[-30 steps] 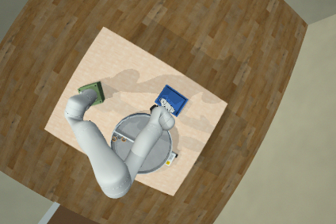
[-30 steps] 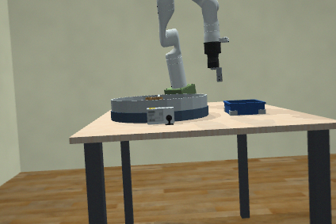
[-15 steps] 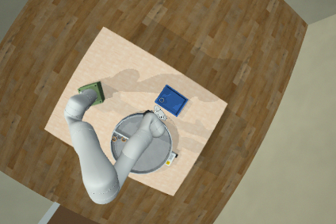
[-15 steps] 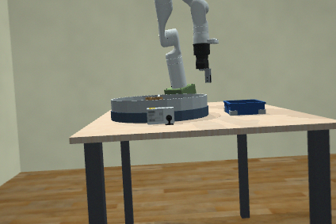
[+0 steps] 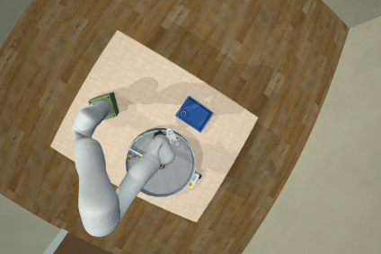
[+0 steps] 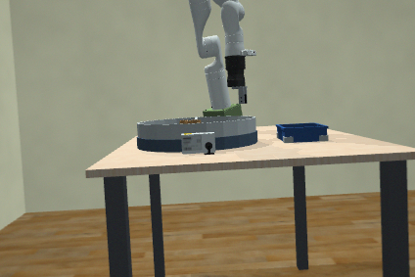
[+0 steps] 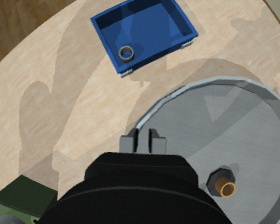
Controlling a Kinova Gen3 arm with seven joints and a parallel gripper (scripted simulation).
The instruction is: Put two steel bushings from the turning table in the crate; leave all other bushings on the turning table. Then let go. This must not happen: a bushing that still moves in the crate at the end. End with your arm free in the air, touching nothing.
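Note:
The blue crate [image 5: 194, 113] stands on the table to the right of the turning table; it also shows in the side view [image 6: 301, 131] and the wrist view [image 7: 144, 28]. One steel bushing [image 7: 127, 50] lies in the crate's near-left corner. My gripper [image 7: 143, 136] [image 6: 243, 95] hangs above the turning table's rim on the crate side. Its fingers stand slightly apart with nothing between them. A brass-coloured bushing [image 7: 223, 183] stands on the grey turning table [image 7: 224, 156]. More bushings [image 5: 130, 154] sit at the table's far edge, partly hidden by my arm.
The arm's green base [image 5: 104, 104] is mounted near the middle of the table's left edge. A small control box [image 6: 198, 143] sits at the front of the turning table. The turning table has a raised rim [image 6: 197, 133].

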